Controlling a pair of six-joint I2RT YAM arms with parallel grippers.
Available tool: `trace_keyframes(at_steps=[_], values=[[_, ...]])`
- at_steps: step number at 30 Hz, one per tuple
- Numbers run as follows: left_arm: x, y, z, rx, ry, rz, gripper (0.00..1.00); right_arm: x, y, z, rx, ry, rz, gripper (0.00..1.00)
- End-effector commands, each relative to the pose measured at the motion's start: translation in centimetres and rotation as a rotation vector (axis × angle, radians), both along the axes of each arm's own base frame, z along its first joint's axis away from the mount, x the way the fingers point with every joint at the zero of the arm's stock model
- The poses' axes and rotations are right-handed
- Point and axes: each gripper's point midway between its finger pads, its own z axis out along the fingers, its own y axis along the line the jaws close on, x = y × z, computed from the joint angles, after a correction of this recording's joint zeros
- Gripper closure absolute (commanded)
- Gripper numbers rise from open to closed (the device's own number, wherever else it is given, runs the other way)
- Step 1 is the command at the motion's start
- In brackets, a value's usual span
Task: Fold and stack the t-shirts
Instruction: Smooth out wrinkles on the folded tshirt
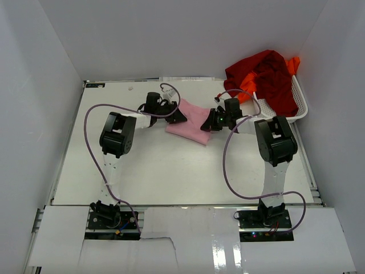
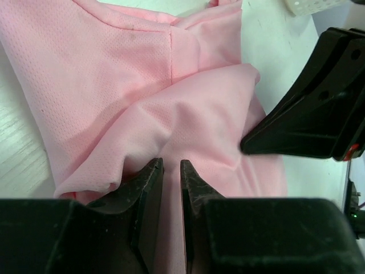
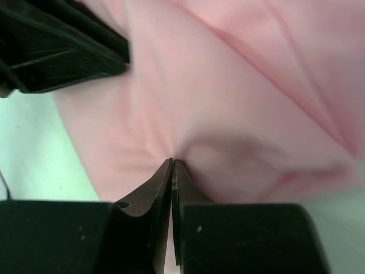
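A folded light pink t-shirt (image 1: 191, 123) lies on the white surface (image 1: 142, 165) towards its far side, with the left gripper (image 1: 181, 116) at its left edge and the right gripper (image 1: 209, 124) at its right edge. In the far right corner, a dark red t-shirt (image 1: 268, 77) and a bright orange t-shirt (image 1: 249, 85) are heaped together, spilling over a white mesh basket (image 1: 299, 105).

Bright even light, soft shadows; the pink t-shirt (image 3: 239, 114) blurs close up.
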Motion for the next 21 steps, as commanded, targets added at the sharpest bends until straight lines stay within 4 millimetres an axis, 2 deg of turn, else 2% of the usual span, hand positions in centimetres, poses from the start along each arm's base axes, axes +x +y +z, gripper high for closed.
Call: trace_keyframes(at_steps=[1, 5, 9, 12, 16, 18, 21], values=[[-0.5, 1.9, -4.0, 0.169, 0.06, 0.074, 0.69, 0.1, -4.7, -0.2, -0.133, -0.011, -0.12, 0.92], [-0.5, 1.7, -3.8, 0.167, 0.061, 0.079, 0.69, 0.1, -6.9, 0.4, -0.181, -0.027, -0.163, 0.92], [-0.4, 1.5, -3.5, 0.185, 0.045, 0.079, 0.69, 0.3, -6.1, 2.6, -0.145, -0.062, -0.12, 0.92], [-0.3, 1.3, -2.9, 0.192, 0.034, 0.076, 0.69, 0.1, -4.1, 4.6, -0.061, -0.064, -0.048, 0.92], [0.0, 1.2, -2.5, 0.195, 0.023, 0.076, 0.69, -1.6, -0.8, 5.6, 0.036, -0.015, 0.075, 0.92], [0.0, 1.2, -2.4, 0.198, 0.02, 0.08, 0.69, -1.7, 0.4, 6.3, 0.062, -0.021, 0.098, 0.92], [0.0, 1.2, -2.3, 0.2, 0.021, 0.082, 0.69, -2.5, 2.4, 6.2, 0.105, 0.006, 0.161, 0.92]])
